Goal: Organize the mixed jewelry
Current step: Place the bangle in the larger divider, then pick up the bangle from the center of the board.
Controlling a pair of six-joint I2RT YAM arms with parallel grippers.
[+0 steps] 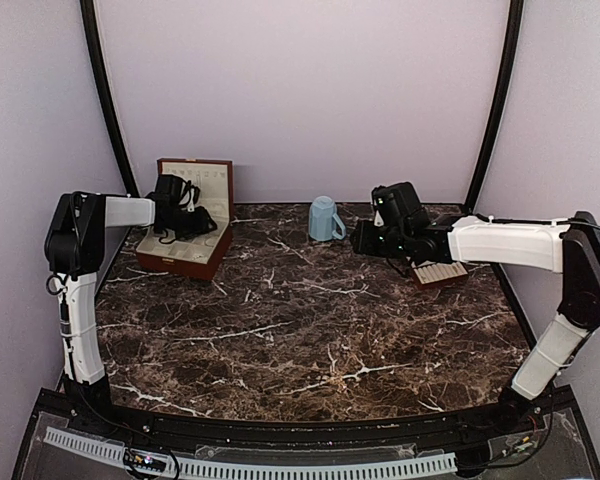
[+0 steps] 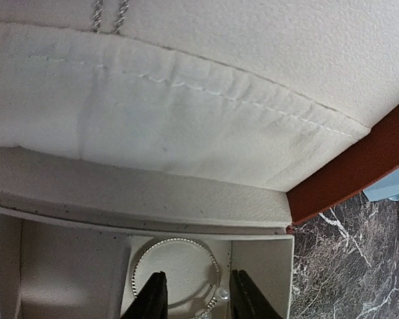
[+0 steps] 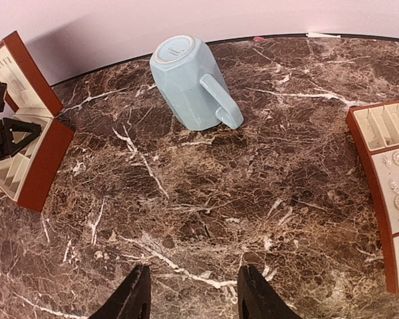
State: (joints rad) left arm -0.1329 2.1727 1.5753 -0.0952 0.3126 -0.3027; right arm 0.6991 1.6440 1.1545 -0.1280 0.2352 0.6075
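Observation:
My left gripper [image 1: 180, 226] is open inside the reddish-brown wooden box [image 1: 202, 262]. In the left wrist view its fingertips [image 2: 153, 296] straddle a cream compartment holding a silvery beaded bracelet [image 2: 176, 240] with a small pearl [image 2: 221, 292]; it grips nothing. A thin chain [image 2: 110, 14] hangs on the lid lining. My right gripper [image 3: 193, 286] is open and empty above bare marble, left of the brown-edged tray [image 3: 369, 179]. Tiny silvery pieces [image 3: 394, 159] lie on the tray's cream lining.
A light-blue mug [image 1: 324, 219] stands upside down at the back centre, also in the right wrist view [image 3: 186, 83]. The tray [image 1: 442, 273] sits under my right wrist at the right. The box's lid [image 1: 208, 178] stands open against the back wall.

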